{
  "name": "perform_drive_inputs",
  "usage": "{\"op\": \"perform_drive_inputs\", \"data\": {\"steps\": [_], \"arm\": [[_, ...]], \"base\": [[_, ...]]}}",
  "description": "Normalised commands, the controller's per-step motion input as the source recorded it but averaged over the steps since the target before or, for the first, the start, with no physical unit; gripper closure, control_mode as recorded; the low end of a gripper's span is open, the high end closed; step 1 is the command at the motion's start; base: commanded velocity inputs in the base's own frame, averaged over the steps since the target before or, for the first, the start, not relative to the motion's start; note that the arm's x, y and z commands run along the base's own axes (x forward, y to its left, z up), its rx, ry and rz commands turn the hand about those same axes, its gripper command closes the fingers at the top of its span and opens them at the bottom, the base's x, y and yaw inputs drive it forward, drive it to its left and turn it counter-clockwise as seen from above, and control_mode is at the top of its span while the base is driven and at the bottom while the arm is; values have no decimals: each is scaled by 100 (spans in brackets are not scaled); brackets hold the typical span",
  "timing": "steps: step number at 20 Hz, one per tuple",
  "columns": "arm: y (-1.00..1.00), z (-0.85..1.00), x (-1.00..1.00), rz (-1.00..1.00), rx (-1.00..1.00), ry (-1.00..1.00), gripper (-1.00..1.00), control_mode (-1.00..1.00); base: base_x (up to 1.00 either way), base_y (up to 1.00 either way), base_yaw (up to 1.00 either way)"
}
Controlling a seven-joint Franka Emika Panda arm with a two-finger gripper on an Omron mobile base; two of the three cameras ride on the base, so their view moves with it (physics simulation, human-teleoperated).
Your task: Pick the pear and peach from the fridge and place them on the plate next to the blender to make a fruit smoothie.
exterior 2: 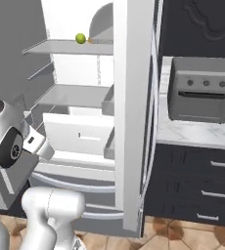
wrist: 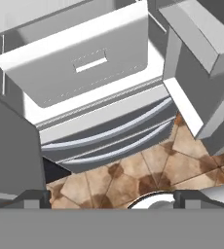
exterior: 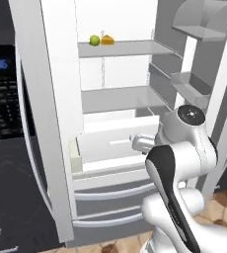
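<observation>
Pear, small, smooth, yellow-green, sitting on the upper white shelf of the open fridge, just beside a yellow-orange wedge; peach not being made out. Tool hanging low with fingers spread wide and pinching nothing, pointing down at the closed drawer and tiled floor. Likely calling for lifting well up and reaching level over the flat shelf, closing gently around the rounded fruit, steering clear of the wedge.
</observation>
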Motion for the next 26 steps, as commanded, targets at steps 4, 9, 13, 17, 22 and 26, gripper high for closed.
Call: {"op": "perform_drive_inputs", "data": {"steps": [4,9,13,17,22,26], "arm": [[0,0,0,0,0,0,-100,100],[0,0,0,0,0,0,-100,100],[0,0,0,0,0,0,-100,100],[0,0,0,0,0,0,-100,100],[1,5,2,0,-1,-1,-100,-100],[1,59,-1,1,-8,-20,-100,-100]], "base": [[37,48,-23],[31,27,-6],[66,0,-1],[52,0,0],[30,2,0],[0,0,0]]}}
